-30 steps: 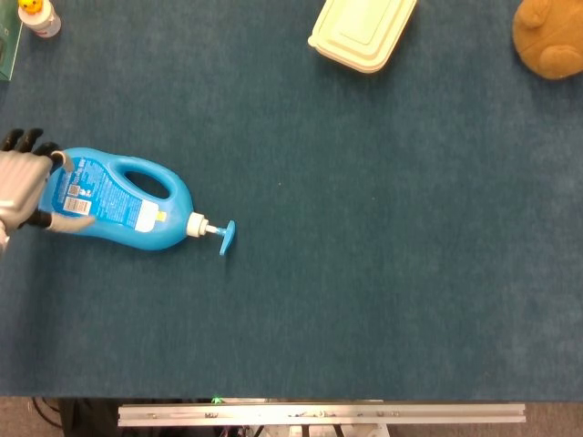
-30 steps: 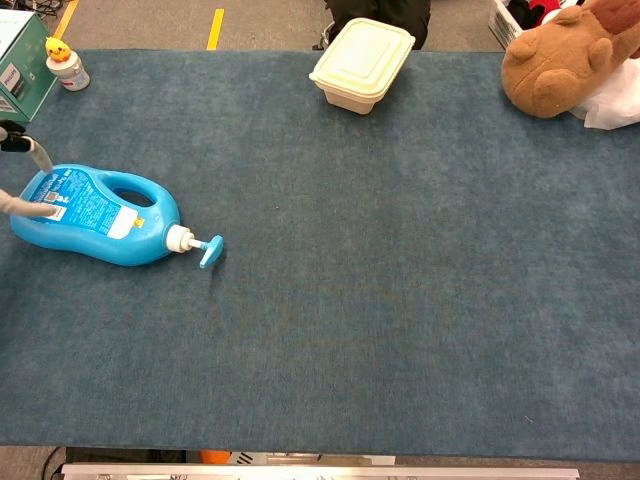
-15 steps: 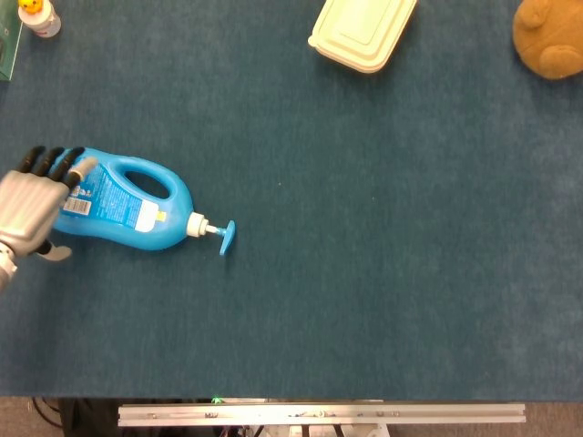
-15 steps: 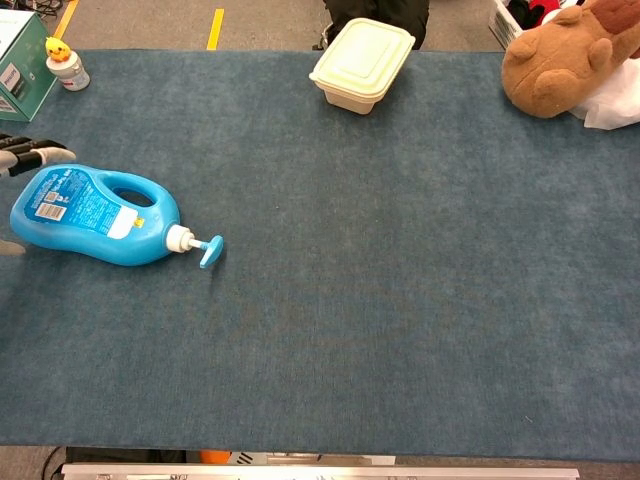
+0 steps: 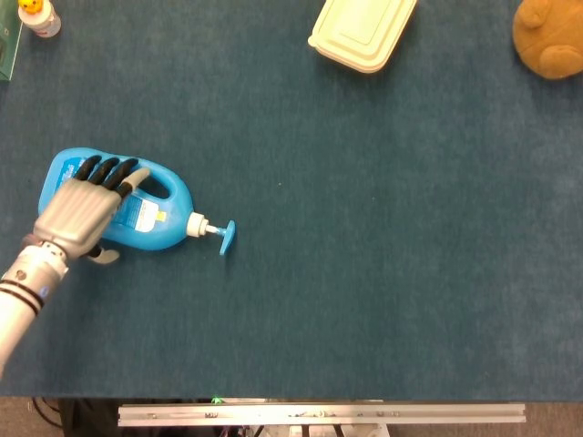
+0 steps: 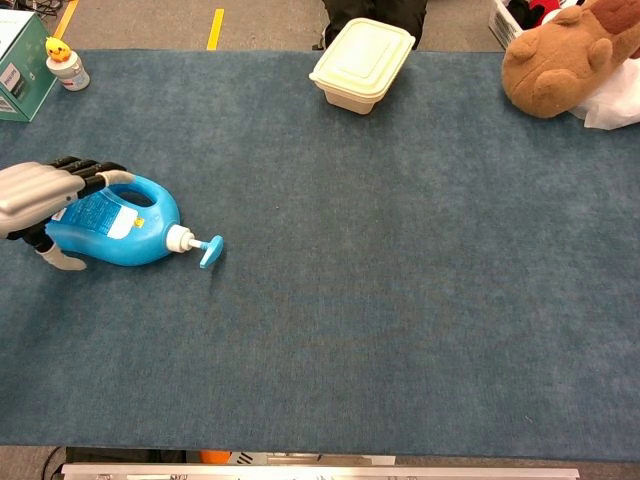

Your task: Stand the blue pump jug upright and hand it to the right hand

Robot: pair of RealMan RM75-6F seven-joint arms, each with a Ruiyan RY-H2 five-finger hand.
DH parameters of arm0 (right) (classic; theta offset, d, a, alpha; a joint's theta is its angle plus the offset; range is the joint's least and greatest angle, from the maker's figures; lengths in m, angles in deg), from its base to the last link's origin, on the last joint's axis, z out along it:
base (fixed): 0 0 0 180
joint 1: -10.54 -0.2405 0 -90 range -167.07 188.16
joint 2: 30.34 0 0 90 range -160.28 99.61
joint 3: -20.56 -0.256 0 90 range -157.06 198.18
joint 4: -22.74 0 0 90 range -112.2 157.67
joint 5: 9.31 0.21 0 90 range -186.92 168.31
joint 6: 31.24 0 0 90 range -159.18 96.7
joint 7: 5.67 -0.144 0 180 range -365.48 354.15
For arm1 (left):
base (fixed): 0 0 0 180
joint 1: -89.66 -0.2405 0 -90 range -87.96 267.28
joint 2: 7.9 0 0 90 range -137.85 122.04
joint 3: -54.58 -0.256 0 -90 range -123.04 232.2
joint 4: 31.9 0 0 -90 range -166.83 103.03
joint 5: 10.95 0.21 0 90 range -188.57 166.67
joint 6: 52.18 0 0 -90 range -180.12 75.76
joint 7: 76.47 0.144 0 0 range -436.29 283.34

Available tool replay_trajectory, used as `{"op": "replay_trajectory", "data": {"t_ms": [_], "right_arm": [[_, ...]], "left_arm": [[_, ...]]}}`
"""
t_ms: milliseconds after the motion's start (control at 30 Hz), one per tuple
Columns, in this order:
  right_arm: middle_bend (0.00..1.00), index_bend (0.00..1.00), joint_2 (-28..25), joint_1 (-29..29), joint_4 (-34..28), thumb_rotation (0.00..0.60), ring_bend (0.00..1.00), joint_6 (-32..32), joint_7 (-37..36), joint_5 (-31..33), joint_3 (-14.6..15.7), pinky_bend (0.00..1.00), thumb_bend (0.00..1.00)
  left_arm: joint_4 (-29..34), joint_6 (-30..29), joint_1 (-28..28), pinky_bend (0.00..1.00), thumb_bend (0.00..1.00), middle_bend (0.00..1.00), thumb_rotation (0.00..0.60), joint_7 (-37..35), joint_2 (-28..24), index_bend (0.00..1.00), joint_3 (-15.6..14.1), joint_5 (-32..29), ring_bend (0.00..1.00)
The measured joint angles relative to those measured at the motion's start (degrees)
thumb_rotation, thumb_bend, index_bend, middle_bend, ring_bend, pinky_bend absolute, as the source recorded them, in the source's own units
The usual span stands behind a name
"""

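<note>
The blue pump jug (image 5: 157,224) lies on its side at the table's left, its white neck and blue pump head (image 5: 226,237) pointing right. My left hand (image 5: 86,211) is spread over the jug's body, dark fingertips reaching the handle opening and the thumb at the near side. No frame shows the fingers wrapped around it. In the chest view the same hand (image 6: 40,190) covers the left end of the jug (image 6: 135,225). My right hand shows in neither view.
A cream lidded container (image 6: 362,62) stands at the far middle. A brown plush toy (image 6: 560,60) and a white bag (image 6: 615,100) sit at the far right. A small duck-capped bottle (image 6: 66,62) and a green box (image 6: 20,65) occupy the far left corner.
My left hand has moved right from the jug's base end to lie over its body by the handle. The jug has stayed put on its side.
</note>
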Motion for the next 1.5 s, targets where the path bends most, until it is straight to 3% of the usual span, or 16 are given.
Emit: {"op": "replay_trajectory", "data": {"t_ms": [433, 700, 1000, 1100, 1233, 1500], "right_arm": [[0.22, 0.08, -0.21, 0.35, 0.07, 0.600, 0.11, -0.18, 0.13, 0.57, -0.08, 0.24, 0.08], [0.22, 0.08, 0.02, 0.16, -0.75, 0.600, 0.11, -0.05, 1.26, 0.69, -0.21, 0.24, 0.08], [0.22, 0.08, 0.23, -0.35, -0.22, 0.600, 0.11, 0.93, 0.84, 0.97, -0.34, 0.24, 0.08], [0.22, 0.08, 0.26, -0.36, -0.03, 0.600, 0.11, 0.96, 0.78, 1.02, -0.36, 0.24, 0.08], [0.22, 0.08, 0.30, -0.30, 0.05, 0.600, 0.11, 0.90, 0.52, 0.89, -0.30, 0.24, 0.08], [0.22, 0.08, 0.04, -0.10, 0.24, 0.600, 0.11, 0.78, -0.06, 1.04, -0.32, 0.24, 0.08]], "left_arm": [[-5.23, -1.02, 0.67, 0.00, 0.09, 0.00, 0.600, 6.50, 0.78, 0.00, 1.63, -1.84, 0.00], [-7.48, -0.84, 0.81, 0.00, 0.09, 0.00, 0.600, 5.47, 0.68, 0.00, 3.45, -3.96, 0.00], [0.11, -2.31, -0.25, 0.00, 0.10, 0.00, 0.600, 5.27, -3.42, 0.00, 2.74, -2.48, 0.00], [3.41, -3.19, -0.80, 0.00, 0.10, 0.00, 0.600, 5.04, -4.78, 0.06, 1.87, 0.02, 0.00], [5.13, -4.28, -1.09, 0.00, 0.12, 0.00, 0.600, 4.28, -4.67, 0.27, 1.02, 4.39, 0.00], [5.25, -2.74, 0.13, 0.00, 0.13, 0.00, 0.600, 5.46, -0.16, 0.35, 0.59, 6.97, 0.00]]}}
